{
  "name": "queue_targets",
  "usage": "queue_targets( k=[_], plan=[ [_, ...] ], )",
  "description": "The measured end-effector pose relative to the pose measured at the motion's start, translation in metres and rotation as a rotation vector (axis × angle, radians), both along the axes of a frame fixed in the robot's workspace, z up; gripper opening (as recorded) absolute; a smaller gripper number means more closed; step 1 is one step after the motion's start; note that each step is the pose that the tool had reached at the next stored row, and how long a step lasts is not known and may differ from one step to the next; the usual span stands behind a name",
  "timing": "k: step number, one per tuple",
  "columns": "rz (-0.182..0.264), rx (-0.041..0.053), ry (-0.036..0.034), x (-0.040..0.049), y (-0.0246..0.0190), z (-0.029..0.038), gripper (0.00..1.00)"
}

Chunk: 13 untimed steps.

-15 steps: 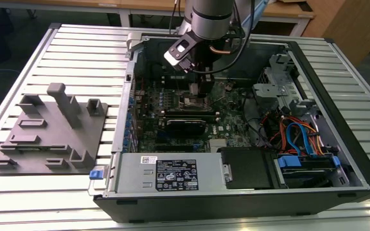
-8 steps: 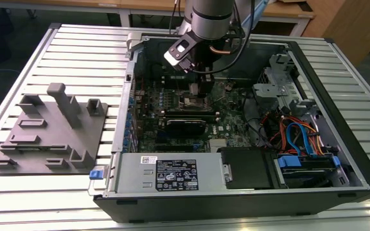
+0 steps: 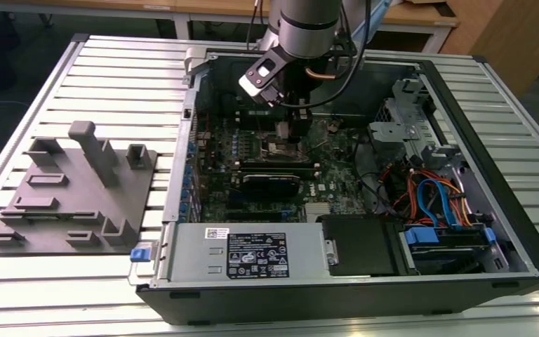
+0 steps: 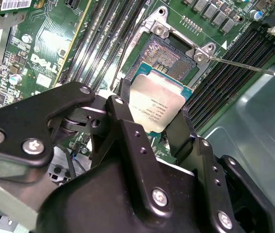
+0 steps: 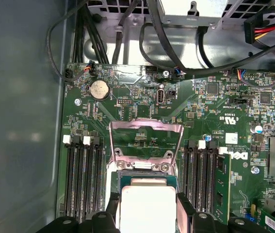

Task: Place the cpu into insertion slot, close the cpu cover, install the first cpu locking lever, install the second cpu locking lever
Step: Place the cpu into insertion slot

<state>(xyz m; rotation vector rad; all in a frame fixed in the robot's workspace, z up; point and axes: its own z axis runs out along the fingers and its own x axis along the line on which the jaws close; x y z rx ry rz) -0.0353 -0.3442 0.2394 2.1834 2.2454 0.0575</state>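
My gripper (image 4: 153, 112) is shut on the cpu (image 4: 157, 104), a flat square chip with a silvery top, holding it by two opposite edges. In the second wrist view the cpu hangs tilted just above and beside the insertion slot (image 4: 169, 54), whose dark pin field lies bare inside its metal border. The cpu (image 5: 146, 211) covers most of the slot in the first wrist view. Behind it the cpu cover (image 5: 146, 125) stands open and upright. A thin locking lever (image 4: 244, 66) sticks out beside the slot. In the exterior view the gripper (image 3: 292, 132) reaches down into the open computer case (image 3: 494, 274).
Long black memory slots (image 5: 81, 174) flank the socket on both sides. A grey labelled power supply box (image 3: 250, 256) sits at the case's near wall, with drive bays and coloured cables (image 3: 434, 200) at the exterior view's right. A grey fixture plate (image 3: 68, 189) lies outside, at the exterior view's left.
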Motion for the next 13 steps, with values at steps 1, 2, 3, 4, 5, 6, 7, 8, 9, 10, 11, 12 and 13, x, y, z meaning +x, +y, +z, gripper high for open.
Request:
queue_targets(
  k=[1,2,3,4,5,6,7,8,9,10,11,12,13],
  plan=[
    [0.000,0.0000,0.0000,0.0000,0.0000,0.0000,0.54],
    [0.000,0.0000,0.0000,0.0000,0.0000,0.0000,0.54],
    [0.000,0.0000,0.0000,0.0000,0.0000,0.0000,0.54],
    [0.000,0.0000,0.0001,0.0000,0.0000,0.0000,0.54],
    [0.000,0.0000,0.0000,0.0000,0.0000,0.0000,0.54],
    [0.000,0.0000,0.0000,0.0000,0.0000,0.0000,0.54],
    [0.000,-0.0001,0.0001,0.0000,0.0000,0.0000,0.54],
    [0.000,-0.0009,-0.0002,0.0001,0.0001,-0.0002,0.54],
    [0.000,-0.0027,-0.0006,0.0000,0.0001,-0.0006,0.54],
    [0.000,-0.0028,-0.0006,-0.0002,0.0002,-0.0017,0.54],
    [0.000,-0.0029,-0.0006,-0.0003,0.0006,-0.0034,0.54],
    [0.000,-0.0030,-0.0005,-0.0003,0.0008,-0.0052,0.54],
    [0.000,-0.0030,-0.0005,-0.0005,0.0009,-0.0070,0.54]
  ],
)
